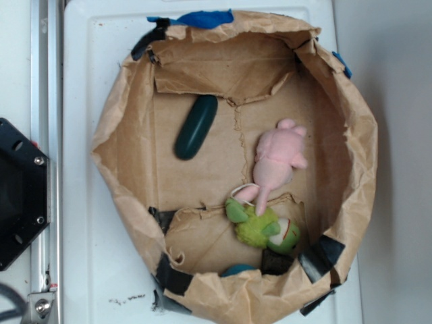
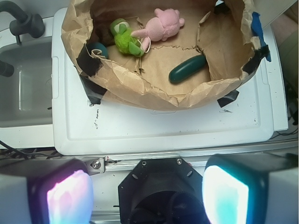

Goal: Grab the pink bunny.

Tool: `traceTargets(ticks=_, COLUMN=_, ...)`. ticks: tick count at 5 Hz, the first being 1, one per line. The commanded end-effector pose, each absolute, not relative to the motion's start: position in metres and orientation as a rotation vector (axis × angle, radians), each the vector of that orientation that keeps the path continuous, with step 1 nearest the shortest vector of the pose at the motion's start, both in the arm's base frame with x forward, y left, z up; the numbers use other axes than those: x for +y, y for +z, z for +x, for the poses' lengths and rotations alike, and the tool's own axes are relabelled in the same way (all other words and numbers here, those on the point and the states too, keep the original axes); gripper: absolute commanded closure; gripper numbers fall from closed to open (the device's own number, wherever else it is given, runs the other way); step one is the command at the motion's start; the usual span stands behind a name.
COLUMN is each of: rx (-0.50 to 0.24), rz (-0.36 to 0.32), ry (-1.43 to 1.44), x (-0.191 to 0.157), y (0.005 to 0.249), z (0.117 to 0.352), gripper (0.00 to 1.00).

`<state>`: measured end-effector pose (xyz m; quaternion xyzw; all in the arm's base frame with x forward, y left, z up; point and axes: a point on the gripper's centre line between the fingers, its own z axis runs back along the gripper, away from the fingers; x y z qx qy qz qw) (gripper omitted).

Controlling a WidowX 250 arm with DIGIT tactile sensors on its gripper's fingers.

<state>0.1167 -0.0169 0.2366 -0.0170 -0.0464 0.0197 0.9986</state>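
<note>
Pink bunny (image 1: 277,160) lies touching the green plush (image 1: 265,228), ungrasped

A: Work surface?
B: White plastic panel (image 1: 88,202) with a raised rim, faintly scuffed, a few dark specks near one edge. A metal rail (image 1: 44,135) runs along one side.

A: Anything beside it?
B: In the wrist view, a pale sink basin (image 2: 25,88) with a dark faucet (image 2: 21,21) at its corner.

A: Surroundings and light?
B: Off-white surface (image 1: 398,169) next to the panel. Even, soft lighting; shadows are weak.
</note>
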Motion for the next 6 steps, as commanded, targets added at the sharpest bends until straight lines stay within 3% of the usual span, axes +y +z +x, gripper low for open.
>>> traceTargets(ticks=1, rx=-0.093, rz=-0.034, ry=0.04, x=-0.017, y=0.237, z=0.117, gripper=0.0)
traceTargets(ticks=2, rx=-0.113, rz=-0.05, ry=0.115, x=-0.015, y=0.237, z=0.142, gripper=0.0)
traceTargets(ticks=4, rx=-0.143, rz=-0.07, ry=0.35, x=0.012, y=0.211, z=0.238, gripper=0.0)
traceTargets(ticks=5, rx=-0.158, rz=-0.103, ry=0.529, x=0.026, y=0.2, z=0.262, gripper=0.0)
traceTargets(ticks=6, rx=-0.246, rz=-0.1, ry=0.755, x=0.033, y=0.176, z=0.266, gripper=0.0)
